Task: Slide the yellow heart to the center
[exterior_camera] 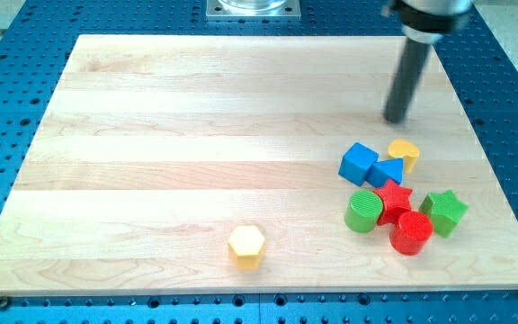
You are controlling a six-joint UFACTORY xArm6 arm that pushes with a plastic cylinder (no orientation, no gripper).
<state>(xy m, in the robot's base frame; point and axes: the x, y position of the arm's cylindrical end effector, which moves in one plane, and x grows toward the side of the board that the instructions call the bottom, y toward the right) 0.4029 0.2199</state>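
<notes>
The yellow heart (405, 151) lies at the view's right, at the top of a cluster of blocks, touching the blue triangle (388, 172). My tip (395, 121) is on the board just above the heart and slightly to its left, a small gap apart from it. The rod rises from the tip towards the view's top right.
The cluster also holds a blue cube (359, 163), a red star (393, 200), a green cylinder (363, 211), a red cylinder (412, 233) and a green star (444, 211). A yellow hexagon (246, 246) sits alone near the bottom edge. The wooden board (196, 135) lies on a blue perforated table.
</notes>
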